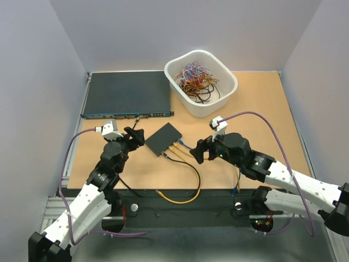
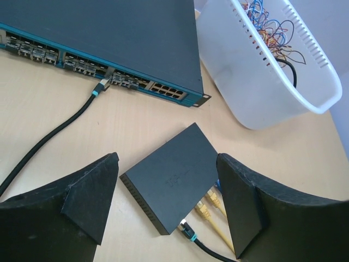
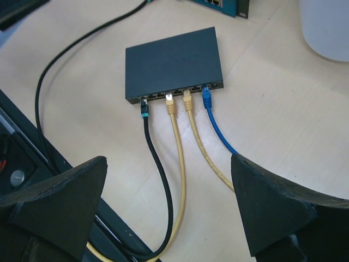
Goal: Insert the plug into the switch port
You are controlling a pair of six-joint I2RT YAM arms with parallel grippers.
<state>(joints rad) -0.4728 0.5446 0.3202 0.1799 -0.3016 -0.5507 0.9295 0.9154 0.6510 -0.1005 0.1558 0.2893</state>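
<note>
Sitting central on the desk [image 1: 262, 109], flat black switch box [image 3: 174, 60], black plug [image 3: 144, 106] seated leftmost in its near port row [image 3: 180, 94], left pincer [image 2: 166, 180] and right pincer [image 3: 168, 169] stood apart, far white basket [image 1: 215, 106] held tangled wires [image 1: 193, 79].

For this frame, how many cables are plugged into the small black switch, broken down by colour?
Black cable: 1
Yellow cables: 2
Blue cable: 1
Total: 4, all plugged into the small black switch
</note>
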